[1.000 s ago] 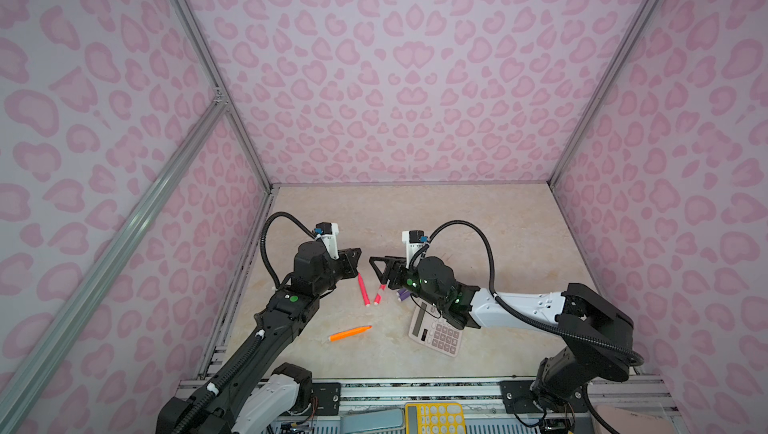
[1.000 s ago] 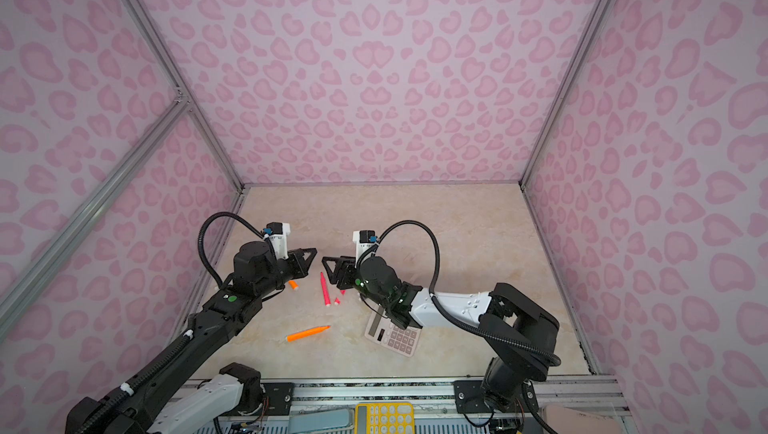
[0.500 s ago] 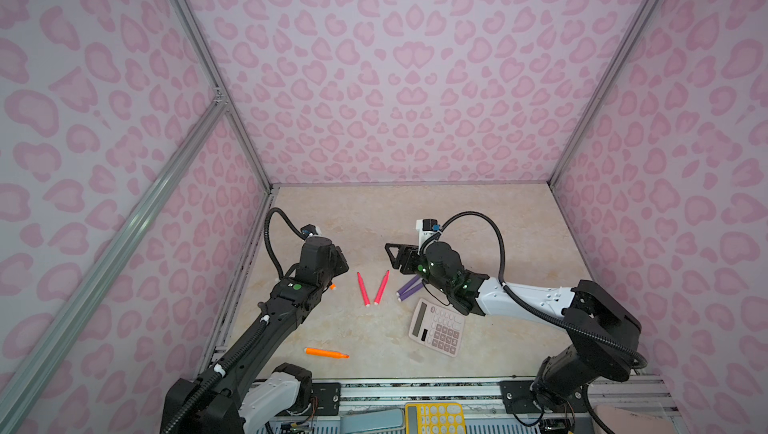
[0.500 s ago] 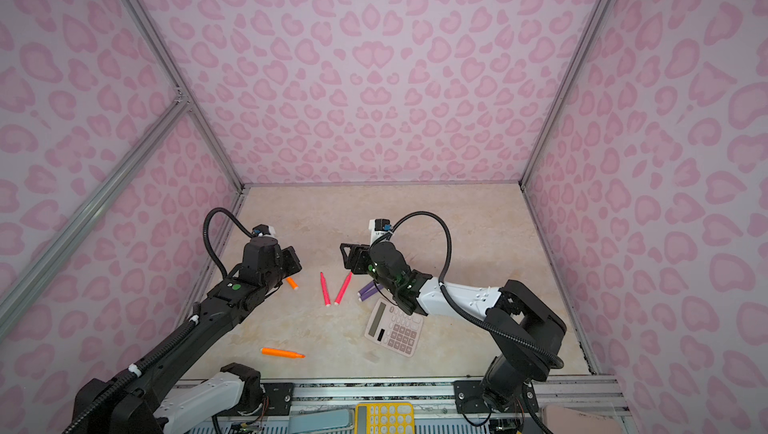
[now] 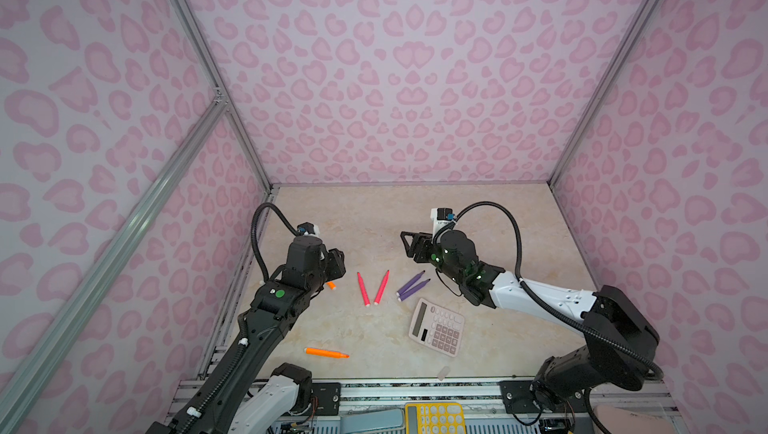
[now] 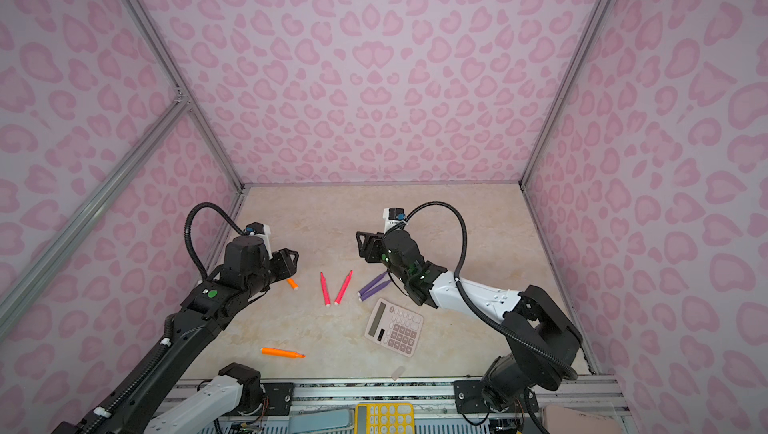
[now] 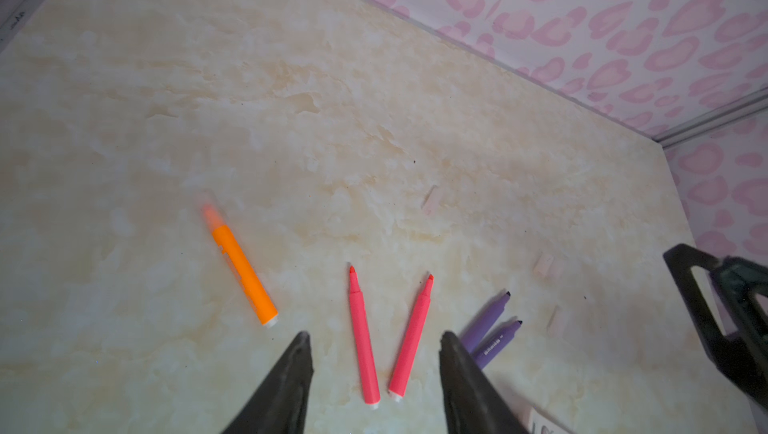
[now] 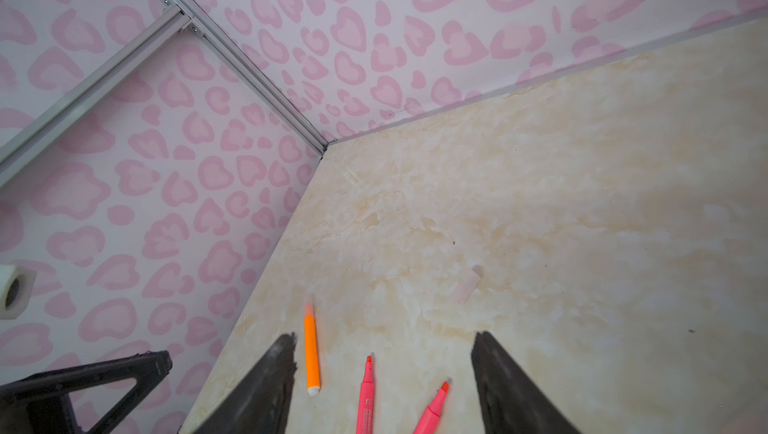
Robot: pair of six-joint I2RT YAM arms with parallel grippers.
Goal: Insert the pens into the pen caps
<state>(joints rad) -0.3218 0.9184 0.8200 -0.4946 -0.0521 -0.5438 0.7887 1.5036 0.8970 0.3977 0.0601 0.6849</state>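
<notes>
Two pink-red pens (image 5: 363, 288) (image 7: 363, 349) lie in a V mid-table, with two purple pens (image 5: 411, 286) (image 7: 484, 324) to their right. One orange pen (image 7: 243, 272) (image 8: 311, 353) lies on the table by my left gripper (image 5: 338, 261) (image 7: 374, 340), which is open and empty; its tip looks blurred. Another orange pen (image 5: 326, 354) lies near the front. Clear pen caps (image 7: 431, 200) (image 7: 543, 265) (image 8: 467, 286) lie loose behind the pens. My right gripper (image 5: 409, 245) (image 8: 384, 342) hovers open and empty behind the purple pens.
A pinkish calculator (image 5: 436, 326) lies to the front right of the pens. One more clear cap (image 5: 444, 373) sits at the table's front edge. Patterned walls close in the left, back and right sides.
My left gripper has opened. My right gripper moved to the right. The front orange pen shifted toward the front edge.
</notes>
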